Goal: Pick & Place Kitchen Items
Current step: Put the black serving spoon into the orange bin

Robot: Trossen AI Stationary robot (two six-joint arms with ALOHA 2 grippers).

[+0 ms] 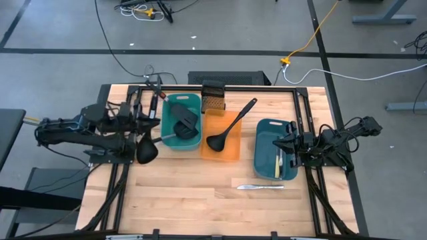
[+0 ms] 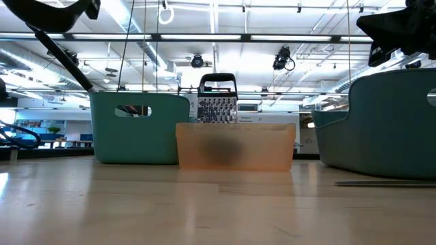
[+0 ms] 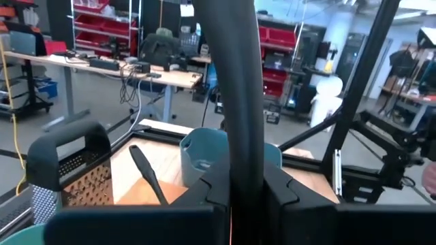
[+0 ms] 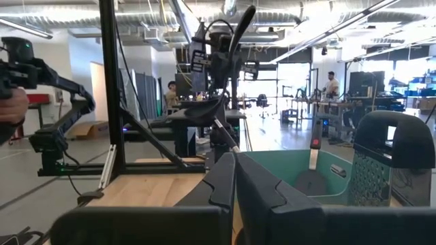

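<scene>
My left gripper (image 1: 142, 131) is shut on a black ladle (image 1: 147, 151), held in the air just left of the teal tray (image 1: 197, 107). The ladle's handle (image 3: 238, 95) fills the left wrist view. A black-headed spatula (image 1: 184, 122) lies in the teal tray, with its thin metal handle (image 1: 168, 137) reaching over the left rim. A second black ladle (image 1: 230, 127) lies in the orange tray (image 1: 230, 152). My right gripper (image 1: 285, 143) is shut and empty above the blue tray (image 1: 267, 127), which holds a pale-yellow cutlery piece (image 1: 278, 165). A silvery knife (image 1: 260, 187) lies on the table. My left gripper pinches the ladle's black handle (image 3: 242, 170) between its two fingers (image 3: 216, 185). The handle runs on past the fingers and lies across them. The ladle is lifted clear of the table, with its bowl (image 1: 147, 152) on the near side of the gripper.
A box grater stands behind the orange tray at the far edge. The three trays sit in a row across the table's middle. Bare wood lies along the near half, around the knife (image 2: 385, 182). Metal frame rails run along both sides.
</scene>
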